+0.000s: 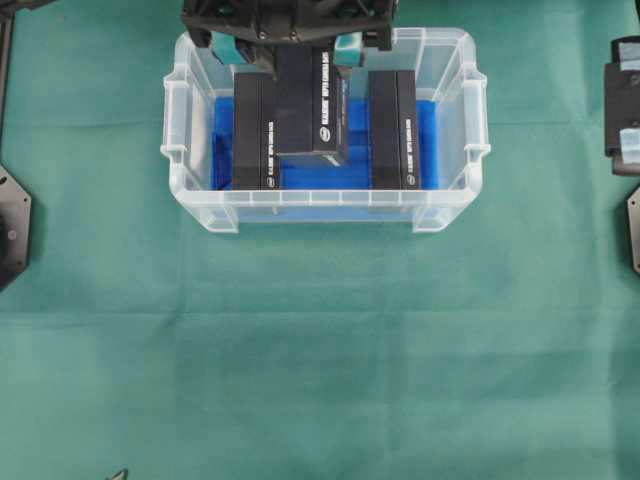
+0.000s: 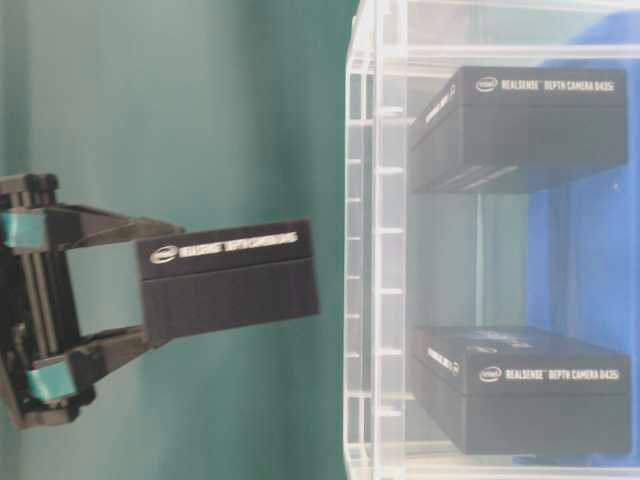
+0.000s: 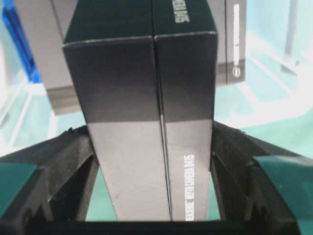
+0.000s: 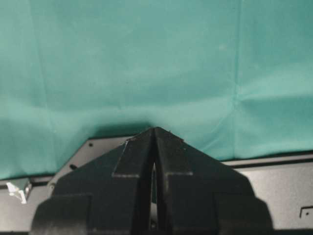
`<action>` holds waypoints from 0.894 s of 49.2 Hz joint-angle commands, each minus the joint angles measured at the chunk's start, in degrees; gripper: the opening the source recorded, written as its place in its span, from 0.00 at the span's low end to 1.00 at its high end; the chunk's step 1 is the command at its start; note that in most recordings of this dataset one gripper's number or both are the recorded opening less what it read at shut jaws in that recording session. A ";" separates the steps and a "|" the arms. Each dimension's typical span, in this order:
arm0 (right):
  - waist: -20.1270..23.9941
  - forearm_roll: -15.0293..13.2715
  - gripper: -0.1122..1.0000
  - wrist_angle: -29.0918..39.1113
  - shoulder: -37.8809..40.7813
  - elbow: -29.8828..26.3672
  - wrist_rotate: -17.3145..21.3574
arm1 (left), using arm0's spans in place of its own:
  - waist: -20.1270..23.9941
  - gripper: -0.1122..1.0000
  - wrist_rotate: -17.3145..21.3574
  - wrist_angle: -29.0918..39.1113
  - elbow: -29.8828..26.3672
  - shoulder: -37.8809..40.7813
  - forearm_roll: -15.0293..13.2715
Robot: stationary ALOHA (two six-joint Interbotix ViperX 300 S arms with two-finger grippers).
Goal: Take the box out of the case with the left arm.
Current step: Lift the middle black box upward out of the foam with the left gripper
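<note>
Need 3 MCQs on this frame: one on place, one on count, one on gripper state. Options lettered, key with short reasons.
1. Where is the box held by the left gripper?
A. lifted above the case
B. flat on the green cloth
C. in the right gripper

2. How many black boxes lie on the case's blue floor?
A. none
B. two
C. four

3. How is the right gripper?
A. shut on a box
B. wide open
C. shut, holding nothing

Key: 1 A, the table-level view shows the box clear of the case wall, clamped between the fingers. 2 B, the overhead view shows a left box and a right box inside. 3 C, the right wrist view shows its fingers together over bare cloth.
</note>
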 commanded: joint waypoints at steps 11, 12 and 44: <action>0.00 -0.26 0.10 -0.62 -0.18 -0.44 0.00 | 0.18 0.65 0.09 0.53 -2.29 -2.02 -0.09; 0.00 -0.26 0.10 -0.70 -0.09 -0.53 0.00 | 0.18 0.65 0.09 0.53 -2.29 -2.02 -0.09; 0.00 -0.18 0.10 -0.62 -0.09 -0.44 0.00 | 0.70 0.65 0.00 0.53 -2.29 -2.02 -0.09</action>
